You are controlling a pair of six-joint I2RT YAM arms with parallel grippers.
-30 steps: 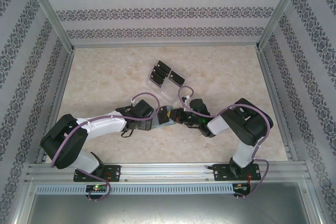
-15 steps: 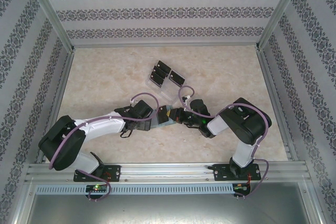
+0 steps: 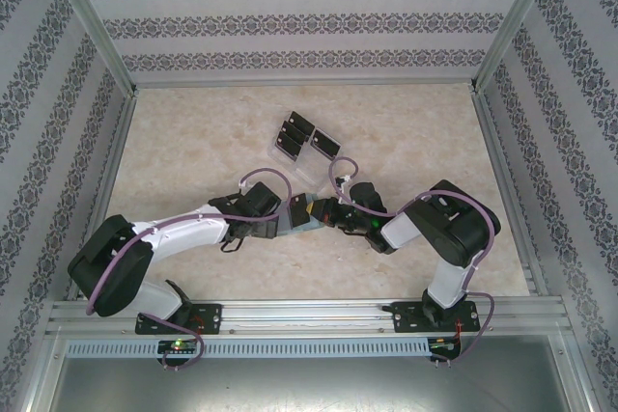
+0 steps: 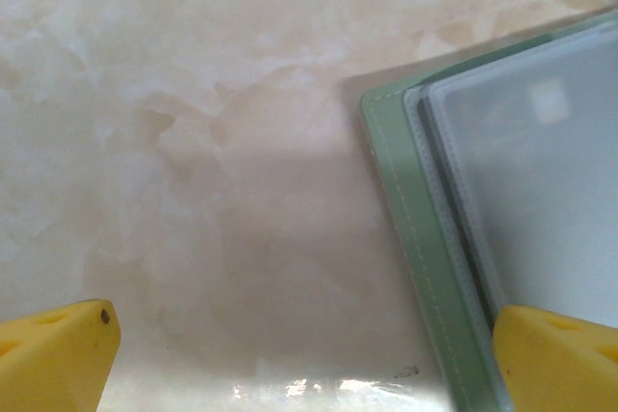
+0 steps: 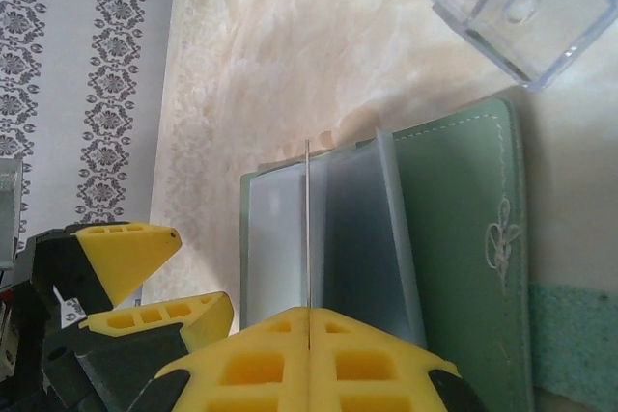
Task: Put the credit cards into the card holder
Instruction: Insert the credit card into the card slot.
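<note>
Lying open near the middle of the table (image 4: 145, 94), the card holder (image 5: 463, 238) shows its clear sleeves (image 5: 348, 229); it sits between the two claws.

The right claw (image 5: 308, 323) is clenched on a thin flat thing seen from its edge; this held card (image 5: 307, 238) is most likely one of the credit cards (image 3: 293, 130). It stands up among the sleeves; I cannot tell if its front edge is in a slot yet.

The left claw (image 4: 301, 327) is spread wide; one yellow finger (image 4: 555, 359) is over the holder's near edge and the other is over bare table; I cannot tell if it presses down.

The other cards lie further back on a clear tray (image 5: 512, 7), apart from the holder.

I think the step in hand is sliding this one card into a sleeve. The next move calls for a slow, straight push along the slot, with the card kept flat to the sleeve so it does not bend; the holder should be kept from sliding away; then the right claw can let go and reach back for another card.
</note>
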